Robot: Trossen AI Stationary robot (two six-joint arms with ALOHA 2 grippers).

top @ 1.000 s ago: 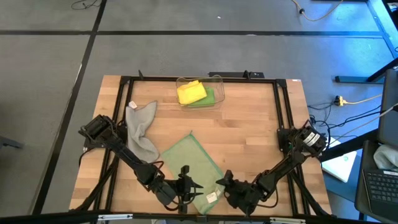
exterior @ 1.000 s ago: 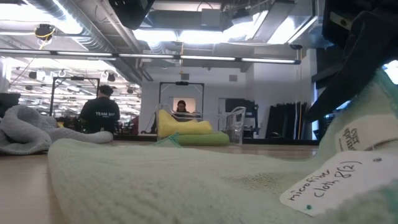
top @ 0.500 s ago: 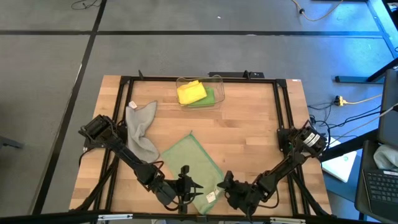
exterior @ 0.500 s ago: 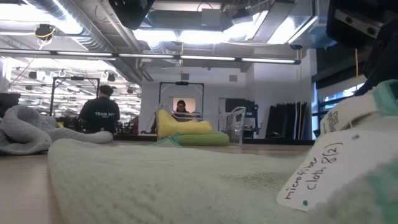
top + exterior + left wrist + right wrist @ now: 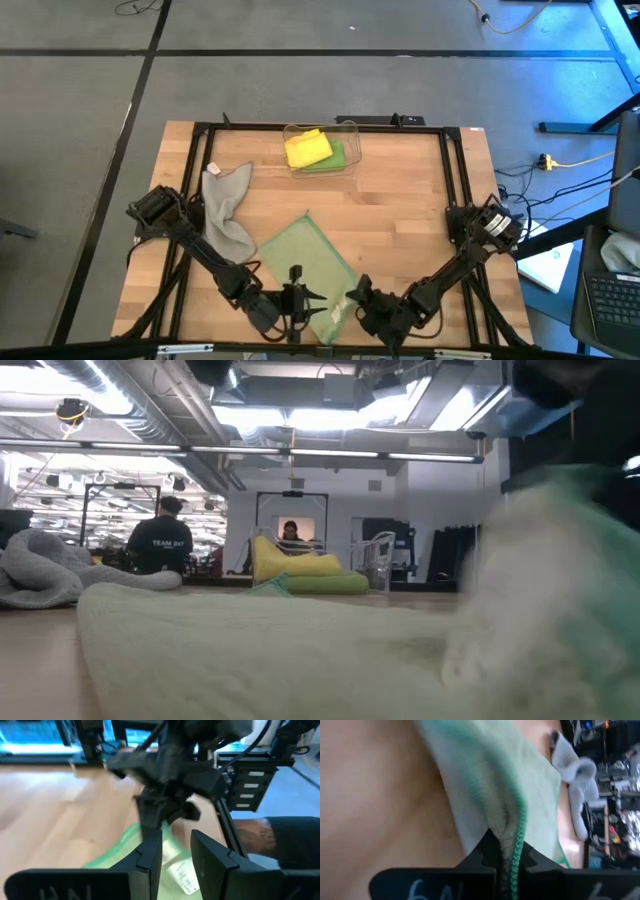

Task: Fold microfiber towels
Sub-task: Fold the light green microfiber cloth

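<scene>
Sage towel point(image 5: 318, 268) hem between right fingers point(image 5: 485, 851)

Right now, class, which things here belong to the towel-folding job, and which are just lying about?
Belong to the job:
- sage towel, pinched by right gripper
- grey towel
- yellow towel
- bright green towel

Lying about:
- clear bin
- cable on the floor

Clear plastic bin point(image 5: 346, 150) at the wooden table's point(image 5: 400, 210) far edge, seemingly two people point(image 5: 160, 545) beyond.
</scene>
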